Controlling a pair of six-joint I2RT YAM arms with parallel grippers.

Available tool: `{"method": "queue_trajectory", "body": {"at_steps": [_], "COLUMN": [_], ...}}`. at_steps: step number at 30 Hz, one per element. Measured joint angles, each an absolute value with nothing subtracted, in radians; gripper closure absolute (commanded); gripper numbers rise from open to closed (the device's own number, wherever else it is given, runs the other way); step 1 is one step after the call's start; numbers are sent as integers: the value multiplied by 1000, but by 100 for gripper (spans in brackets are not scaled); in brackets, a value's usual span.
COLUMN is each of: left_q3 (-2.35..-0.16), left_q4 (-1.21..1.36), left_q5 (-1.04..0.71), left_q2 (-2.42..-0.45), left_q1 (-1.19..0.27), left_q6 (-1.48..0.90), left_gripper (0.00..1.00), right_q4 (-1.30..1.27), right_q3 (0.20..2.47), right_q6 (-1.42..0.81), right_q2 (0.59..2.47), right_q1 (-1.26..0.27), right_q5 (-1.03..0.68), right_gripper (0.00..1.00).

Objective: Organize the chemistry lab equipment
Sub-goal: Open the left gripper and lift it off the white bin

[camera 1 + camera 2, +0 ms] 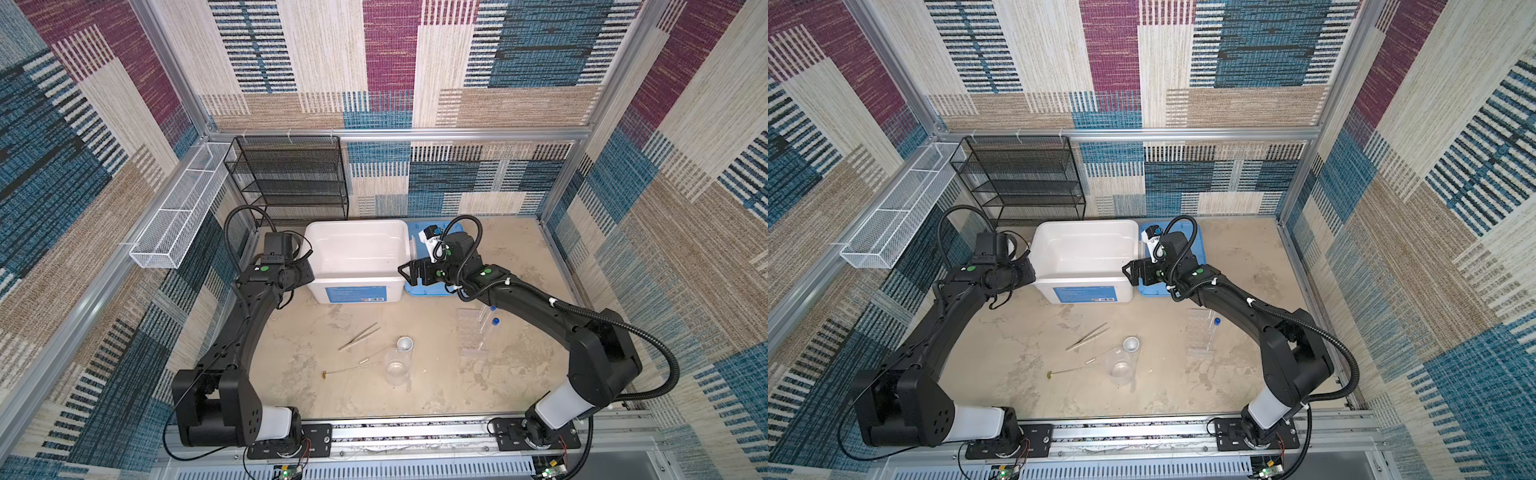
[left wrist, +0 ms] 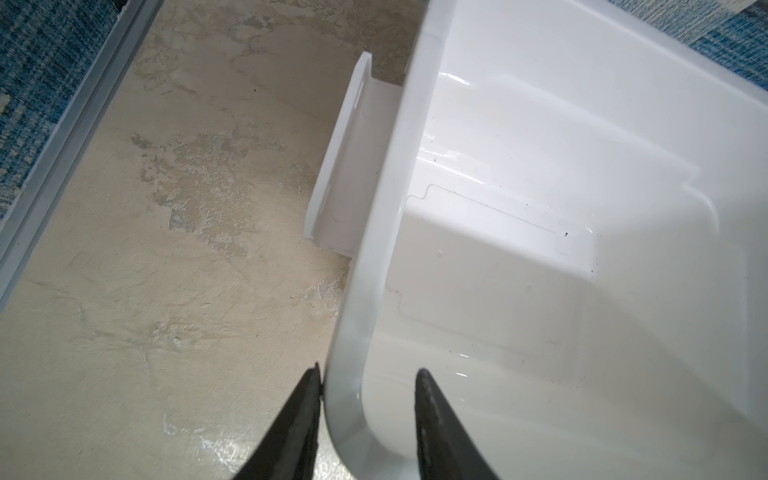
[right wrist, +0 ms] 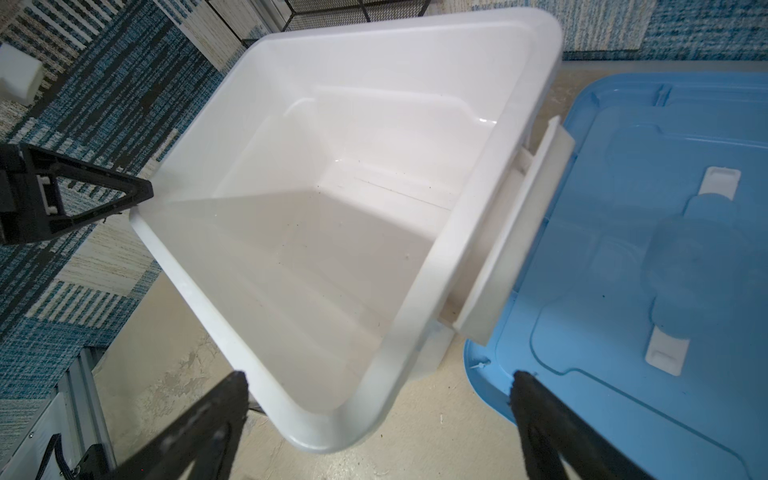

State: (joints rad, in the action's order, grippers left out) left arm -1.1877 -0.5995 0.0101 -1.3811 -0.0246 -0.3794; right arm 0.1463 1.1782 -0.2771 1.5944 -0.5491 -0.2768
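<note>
Black fingers of the left pincer [image 2: 369, 368] fill the near edge of the left wrist view. They stand about half-wide astride the rim of the white bin [image 2: 374, 249]: the outer finger touches the wall and the inner one hangs clear inside, so nothing is clamped. The right pincer [image 3: 380, 374] is spread wide and empty above the bin's near corner, beside the blue lid [image 3: 623, 208] lying flat on the bench [image 1: 519, 249].

Taking the bench as a clock face in a top view, the bin sits at 12 and holds nothing. All the lab equipment waits lower down, untouched:

- **Tweezers** [image 1: 359, 336], near the centre. They are probably stiff, light and flat to the bench, so pinch across both arms near mid-length.
- **Thin rods** [image 1: 353, 368], toward 6. They are likely to roll, so come straight down and close slowly.
- **Clear beaker** [image 1: 395, 368], upright, with the small funnel-like cup [image 1: 404, 343] just beside it. Both look light, slick and perhaps brittle, so take one wall over the rim with gentle force.
- **Tube rack** [image 1: 471, 332], toward 4, with the blue-capped test tubes [image 1: 486, 332] at it and two caps showing. The round, smooth tubes are best gripped just under the cap.
</note>
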Motion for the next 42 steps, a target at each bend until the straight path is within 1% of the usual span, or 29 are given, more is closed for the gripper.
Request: {"method": "queue_trajectory", "body": {"at_steps": [3, 5, 7, 11, 15, 21, 24, 27, 30, 32, 34, 36, 38, 41, 42], "left_q3": [-1188, -1195, -1219, -1280, -1282, -1223, -1162, -1087, -980, -918, -847, -793, -762, -736, -736], "left_q4": [-601, -615, -641, -702, -744, -777, -781, -778, -762, -757, -725, -694, -672, -647, -638], "left_q5": [-3, -3, -3, -12, -97, -246, -257, -263, -251, -241, -234, -208, -186, -128, -112], "left_q2": [-1346, -1311, -1277, -1194, -1096, -1024, -1003, -990, -984, -981, -973, -978, -1010, -1064, -1082], "left_q1": [-24, -25, -28, -36, -67, -166, -255, -338, -396, -424, -443, -460, -475, -509, -516], "left_q6": [-390, -390, -382, -324, -263, -187, -187, -196, -239, -284, -318, -356, -401, -449, -453], "left_gripper": [35, 23, 18, 11, 0, 1, 0, 7, 11, 11, 5, 3, 6, 18, 20], "right_q4": [147, 147, 147, 146, 143, 142, 136, 126, 122, 120, 116, 102, 90, 75, 66], "right_q3": [1164, 1148, 1130, 1073, 1014, 955, 923, 895, 870, 854, 834, 811, 791, 771, 766], "right_q6": [-279, -279, -278, -233, -170, -84, -68, -63, -59, -55, -56, -58, -75, -100, -104], "right_q2": [1564, 1530, 1492, 1398, 1306, 1209, 1177, 1163, 1162, 1161, 1155, 1147, 1145, 1151, 1155], "right_q1": [-549, -549, -549, -549, -549, -549, -549, -549, -549, -549, -550, -550, -551, -557, -561], "right_q5": [-258, -250, -224, -215, -208, -236, -276, -309, -339, -365, -389, -412, -425, -435, -435], "right_gripper": [1, 1, 1, 1, 1, 1, 1, 1, 1, 1, 1, 1, 1, 1, 0]}}
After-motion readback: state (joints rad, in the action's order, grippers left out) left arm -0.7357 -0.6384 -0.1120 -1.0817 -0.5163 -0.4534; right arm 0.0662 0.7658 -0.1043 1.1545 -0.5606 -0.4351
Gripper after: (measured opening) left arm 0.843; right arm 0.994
